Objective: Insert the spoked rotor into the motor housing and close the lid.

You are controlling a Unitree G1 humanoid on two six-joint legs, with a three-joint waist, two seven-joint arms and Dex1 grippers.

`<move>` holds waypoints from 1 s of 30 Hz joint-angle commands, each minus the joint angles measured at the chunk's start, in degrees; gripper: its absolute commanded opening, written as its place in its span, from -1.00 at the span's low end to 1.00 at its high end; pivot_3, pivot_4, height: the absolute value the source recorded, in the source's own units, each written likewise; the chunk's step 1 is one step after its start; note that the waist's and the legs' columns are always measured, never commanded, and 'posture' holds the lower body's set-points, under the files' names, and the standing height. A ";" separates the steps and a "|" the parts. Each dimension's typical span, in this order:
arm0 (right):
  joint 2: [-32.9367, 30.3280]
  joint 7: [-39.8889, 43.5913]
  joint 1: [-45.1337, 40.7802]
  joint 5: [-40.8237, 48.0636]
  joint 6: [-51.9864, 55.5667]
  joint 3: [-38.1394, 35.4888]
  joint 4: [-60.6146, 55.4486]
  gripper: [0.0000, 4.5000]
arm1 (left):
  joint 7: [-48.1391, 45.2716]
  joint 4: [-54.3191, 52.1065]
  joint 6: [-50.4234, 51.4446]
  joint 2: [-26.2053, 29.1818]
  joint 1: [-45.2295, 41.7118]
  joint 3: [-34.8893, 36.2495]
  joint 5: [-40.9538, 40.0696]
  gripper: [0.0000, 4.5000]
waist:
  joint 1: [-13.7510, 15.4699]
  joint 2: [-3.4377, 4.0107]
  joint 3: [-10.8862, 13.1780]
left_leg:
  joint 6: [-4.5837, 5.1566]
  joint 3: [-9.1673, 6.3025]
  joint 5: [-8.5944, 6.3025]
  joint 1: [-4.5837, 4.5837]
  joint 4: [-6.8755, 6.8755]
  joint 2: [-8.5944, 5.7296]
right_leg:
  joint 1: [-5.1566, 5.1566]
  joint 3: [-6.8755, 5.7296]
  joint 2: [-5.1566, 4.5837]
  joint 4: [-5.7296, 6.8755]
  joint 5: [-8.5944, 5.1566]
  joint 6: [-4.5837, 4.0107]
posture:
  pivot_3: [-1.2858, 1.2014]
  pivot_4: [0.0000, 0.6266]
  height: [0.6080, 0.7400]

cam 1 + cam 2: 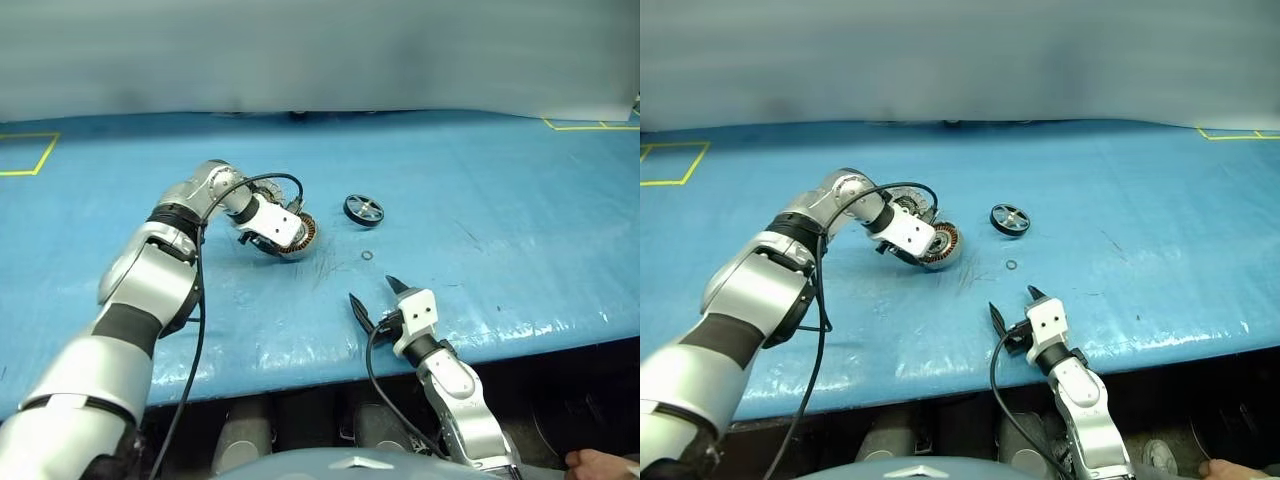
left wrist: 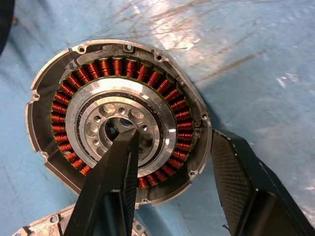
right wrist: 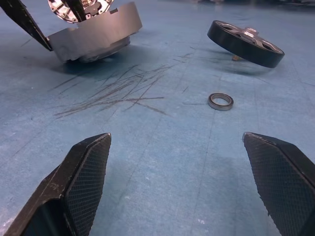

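Left pincer (image 2: 170, 164) clamped on motor housing (image 2: 118, 118), one finger in the hub, one outside the rim, tilting it on blue desk (image 1: 520, 200). Right pincer (image 3: 179, 187) spread wide, empty, near desk edge. Spoked rotor (image 1: 363, 210) lying apart, small ring (image 1: 367, 255) nearby.

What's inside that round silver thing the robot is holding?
Inside the motor housing sits a ring of copper coils around a shiny hub. One finger of the left gripper covers part of the hub.

Lid (image 2: 54, 223) cut off by edge
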 commanded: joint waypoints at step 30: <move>-0.83 2.19 -3.13 0.70 0.13 0.42 0.52 1.00 | -17.98 -15.62 -11.59 6.48 4.87 -3.49 -13.36 0.79 | 0.04 -0.02 0.02 | 0.01 -0.02 0.00 -0.03 0.05 0.00 | 0.01 0.01 0.01 0.01 0.02 0.03 | 0.03 -0.52 1.00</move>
